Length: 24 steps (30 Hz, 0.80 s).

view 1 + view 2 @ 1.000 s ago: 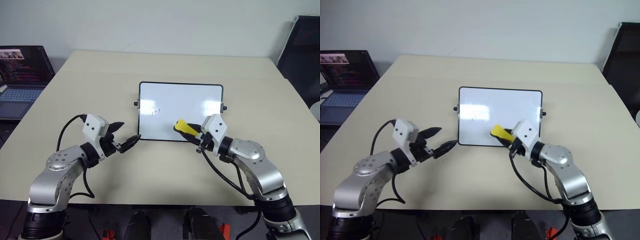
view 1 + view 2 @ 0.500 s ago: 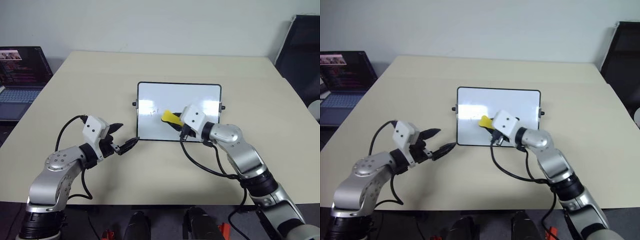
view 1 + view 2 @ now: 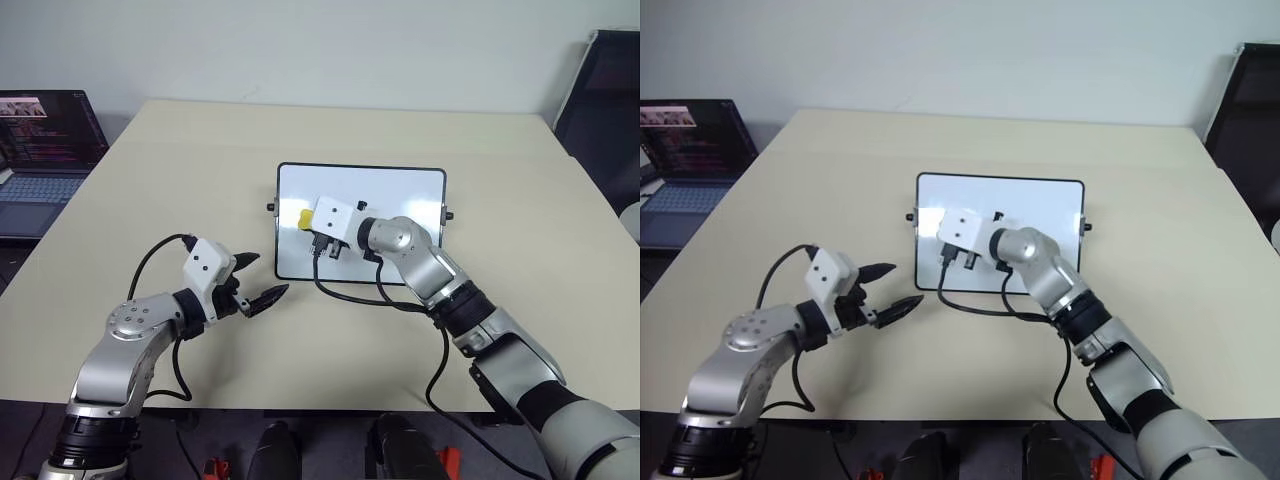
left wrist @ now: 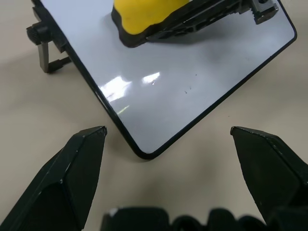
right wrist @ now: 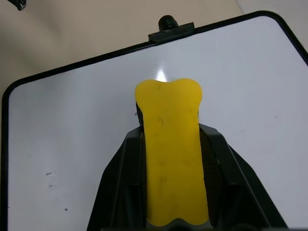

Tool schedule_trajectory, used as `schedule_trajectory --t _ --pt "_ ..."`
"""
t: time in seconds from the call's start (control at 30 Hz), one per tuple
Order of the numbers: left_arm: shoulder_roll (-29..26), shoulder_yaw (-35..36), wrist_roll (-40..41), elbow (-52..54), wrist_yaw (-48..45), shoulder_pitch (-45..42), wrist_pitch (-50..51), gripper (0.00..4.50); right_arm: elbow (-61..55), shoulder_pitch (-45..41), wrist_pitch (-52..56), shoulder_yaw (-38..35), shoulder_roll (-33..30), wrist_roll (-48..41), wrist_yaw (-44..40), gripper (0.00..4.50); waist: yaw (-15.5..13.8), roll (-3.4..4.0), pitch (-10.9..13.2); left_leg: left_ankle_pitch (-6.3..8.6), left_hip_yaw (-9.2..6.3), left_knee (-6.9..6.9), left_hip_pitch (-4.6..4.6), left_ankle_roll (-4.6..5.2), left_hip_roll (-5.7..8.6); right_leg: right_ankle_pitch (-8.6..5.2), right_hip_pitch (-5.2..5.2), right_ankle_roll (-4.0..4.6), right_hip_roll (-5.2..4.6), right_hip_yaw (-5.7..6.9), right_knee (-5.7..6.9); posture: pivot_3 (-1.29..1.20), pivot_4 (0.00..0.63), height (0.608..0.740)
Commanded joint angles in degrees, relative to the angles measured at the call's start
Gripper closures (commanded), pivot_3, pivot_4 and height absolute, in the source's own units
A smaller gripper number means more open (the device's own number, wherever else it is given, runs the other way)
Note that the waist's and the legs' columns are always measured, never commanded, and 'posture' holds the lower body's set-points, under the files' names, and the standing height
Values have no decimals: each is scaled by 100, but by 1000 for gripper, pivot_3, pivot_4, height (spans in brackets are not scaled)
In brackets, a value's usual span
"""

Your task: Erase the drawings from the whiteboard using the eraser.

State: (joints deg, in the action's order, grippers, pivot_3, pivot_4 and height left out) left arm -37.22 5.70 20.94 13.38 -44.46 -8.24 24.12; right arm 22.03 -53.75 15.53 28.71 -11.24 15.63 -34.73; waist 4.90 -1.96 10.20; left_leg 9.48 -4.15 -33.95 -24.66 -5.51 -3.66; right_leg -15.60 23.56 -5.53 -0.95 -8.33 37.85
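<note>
From the head camera, the right gripper (image 3: 312, 222) reaches across the whiteboard (image 3: 400, 190), its fingers pinched on the yellow eraser (image 3: 302, 217), which pokes out ahead of them over the board's left portion near the left frame edge. The left gripper (image 3: 257, 281) hangs with fingers spread just off the board's near left corner, above bare beige table (image 3: 180, 170); open tabletop lies on all sides of the board, and a laptop (image 3: 45, 150) sits well apart at the far left. In the left wrist view, the spread fingers (image 4: 72, 173) bracket the board's rounded corner (image 4: 144, 155), with the eraser (image 4: 139, 19) on the white surface beyond and a black side knob (image 4: 36, 33) beside the frame. In the right wrist view, the eraser (image 5: 173, 154) sits clamped between both black fingers (image 5: 120, 187), its tip just short of the knob (image 5: 168, 21); tiny dark specks (image 5: 50, 174) lie to one side.
</note>
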Motion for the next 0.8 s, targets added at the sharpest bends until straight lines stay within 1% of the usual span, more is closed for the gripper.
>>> schedule_trajectory --t 0.03,0.1,0.23,0.33,0.4,0.53,0.6,0.67,0.8 --pt "62 129 117 137 2 -139 -141 0 -113 94 61 269 -267 215 -562 3399 -13 0 0 0 0 -1 0 0 0 -2 -1 2 0 0 0 0 150 740" --pt "78 157 151 146 3 -154 -152 0 -222 158 89 304 -327 274 -665 3399 -12 -1 -1 0 -1 -3 2 0 0 -4 -3 6 0 0 0 0 150 740" --pt "98 184 198 124 -2 -163 -176 0 147 -108 -120 36 -210 572 210 3399 -4 -1 -1 -1 -1 -3 11 0 0 -4 -5 7 1 0 13 0 150 740" --pt "95 179 208 96 -16 -159 -201 0 344 -229 -160 -106 -169 598 474 3399 -5 0 0 -4 -1 -5 15 2 1 -3 -4 23 1 -1 17 0 150 740" --pt "92 175 215 65 -33 -162 -223 0 338 -182 -58 -81 -201 492 233 3399 -15 -2 -1 -13 -1 -8 15 -2 1 2 -7 25 1 -1 16 0 150 740" --pt "97 153 222 91 -19 -176 -195 0 -29 111 236 142 -334 288 -660 3400 -16 -3 -2 -15 -1 -11 15 -3 1 2 -16 24 0 -1 12 0 150 740" --pt "99 132 225 145 9 -188 -147 0 -194 196 200 188 -341 283 -842 3401 -12 -3 -2 -15 -1 -9 16 -3 0 1 -17 22 0 0 11 0 150 740" --pt "106 108 226 188 38 -206 -101 0 -70 82 17 70 -199 394 -488 3401 0 -1 -1 -15 -1 -5 19 -3 -1 -1 -16 20 1 0 12 0 150 740" --pt "120 76 233 257 74 -229 -28 0 508 -310 -500 -210 78 583 563 3401 33 -1 -1 -15 -1 -5 23 -3 -2 4 -14 26 3 -2 16 0 150 740"
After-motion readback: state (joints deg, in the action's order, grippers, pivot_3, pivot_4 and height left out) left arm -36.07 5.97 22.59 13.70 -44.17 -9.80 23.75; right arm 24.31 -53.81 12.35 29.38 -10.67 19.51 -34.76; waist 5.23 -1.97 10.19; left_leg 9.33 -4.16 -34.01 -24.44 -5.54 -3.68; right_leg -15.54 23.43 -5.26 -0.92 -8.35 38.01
